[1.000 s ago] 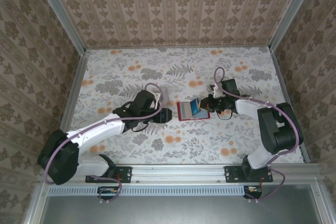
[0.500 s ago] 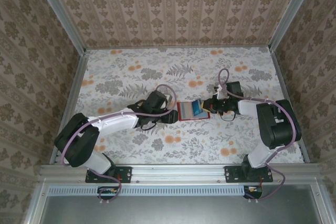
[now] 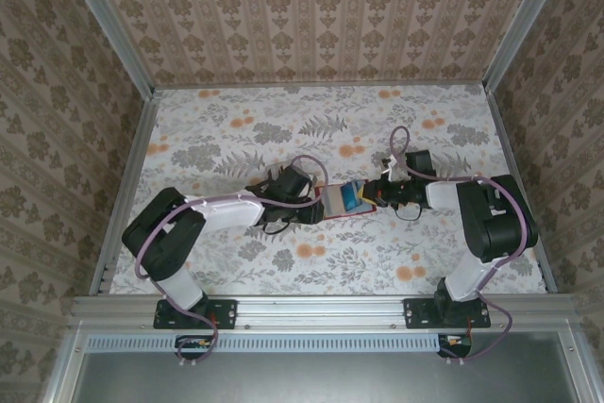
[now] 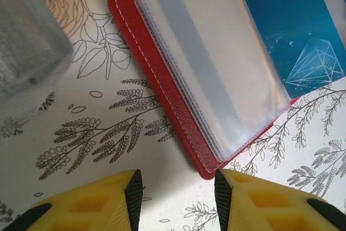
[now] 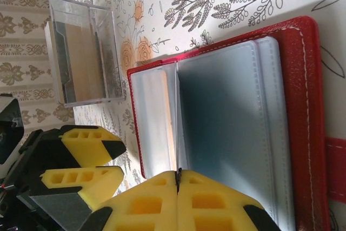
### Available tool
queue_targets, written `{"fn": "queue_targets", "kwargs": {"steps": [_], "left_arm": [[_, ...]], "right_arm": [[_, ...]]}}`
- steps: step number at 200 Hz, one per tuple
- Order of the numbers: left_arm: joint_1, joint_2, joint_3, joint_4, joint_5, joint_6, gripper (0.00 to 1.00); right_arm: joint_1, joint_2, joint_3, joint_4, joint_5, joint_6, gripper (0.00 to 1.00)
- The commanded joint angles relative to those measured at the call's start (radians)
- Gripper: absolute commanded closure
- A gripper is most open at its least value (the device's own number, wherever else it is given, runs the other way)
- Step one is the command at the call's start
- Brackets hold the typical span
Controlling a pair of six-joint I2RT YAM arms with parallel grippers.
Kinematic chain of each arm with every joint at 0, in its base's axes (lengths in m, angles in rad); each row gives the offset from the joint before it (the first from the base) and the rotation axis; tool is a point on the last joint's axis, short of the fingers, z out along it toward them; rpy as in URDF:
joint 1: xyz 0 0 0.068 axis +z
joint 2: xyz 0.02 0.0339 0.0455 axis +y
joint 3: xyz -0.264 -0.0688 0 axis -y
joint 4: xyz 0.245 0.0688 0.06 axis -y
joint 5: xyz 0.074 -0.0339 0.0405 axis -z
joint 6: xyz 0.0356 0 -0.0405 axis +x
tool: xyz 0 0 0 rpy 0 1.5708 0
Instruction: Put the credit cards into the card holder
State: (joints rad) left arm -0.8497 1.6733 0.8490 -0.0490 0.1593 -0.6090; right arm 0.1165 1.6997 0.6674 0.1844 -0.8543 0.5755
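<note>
Left gripper [image 4: 177, 187] gaped | right gripper [image 5: 177, 179] clamped red folding card holder [image 5: 303, 106] by floppy pocket leaf | thin blue credit card [image 4: 281, 20]: likely stiff, slick; pinch edges

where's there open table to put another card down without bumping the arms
Far half of the table, between the arms and the back wall, is bare. So is the near strip between the arms and the front rail. Crowded: the middle, where left gripper and right gripper meet at the card holder, blue card and clear box.
</note>
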Motion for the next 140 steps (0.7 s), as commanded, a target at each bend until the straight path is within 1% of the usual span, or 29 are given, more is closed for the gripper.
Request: {"fn": "queue_targets", "kwargs": {"steps": [1, 32, 51, 60, 90, 113, 140], "left_arm": [[-0.014, 0.014, 0.029, 0.008, -0.030, -0.009, 0.58], [-0.019, 0.048, 0.045, -0.004, -0.055, -0.009, 0.63], [-0.035, 0.052, 0.035, 0.010, -0.122, -0.015, 0.70], [-0.037, 0.057, 0.036, 0.010, -0.139, -0.017, 0.71], [-0.040, 0.077, 0.053, -0.008, -0.145, -0.021, 0.72], [-0.038, 0.086, 0.057, -0.015, -0.155, -0.020, 0.73], [-0.038, 0.091, 0.060, -0.037, -0.176, -0.030, 0.76]], "right_arm": [[-0.001, 0.002, -0.015, 0.035, -0.044, -0.002, 1.00], [0.006, 0.013, -0.047, 0.119, -0.053, 0.023, 1.00], [0.006, 0.002, -0.062, 0.157, -0.048, 0.019, 1.00], [0.007, 0.001, -0.069, 0.174, -0.048, 0.021, 1.00], [0.016, 0.036, -0.051, 0.158, -0.050, 0.013, 1.00], [0.026, 0.076, -0.043, 0.177, -0.061, 0.025, 1.00], [0.031, 0.081, -0.038, 0.161, -0.051, 0.015, 1.00]]}}
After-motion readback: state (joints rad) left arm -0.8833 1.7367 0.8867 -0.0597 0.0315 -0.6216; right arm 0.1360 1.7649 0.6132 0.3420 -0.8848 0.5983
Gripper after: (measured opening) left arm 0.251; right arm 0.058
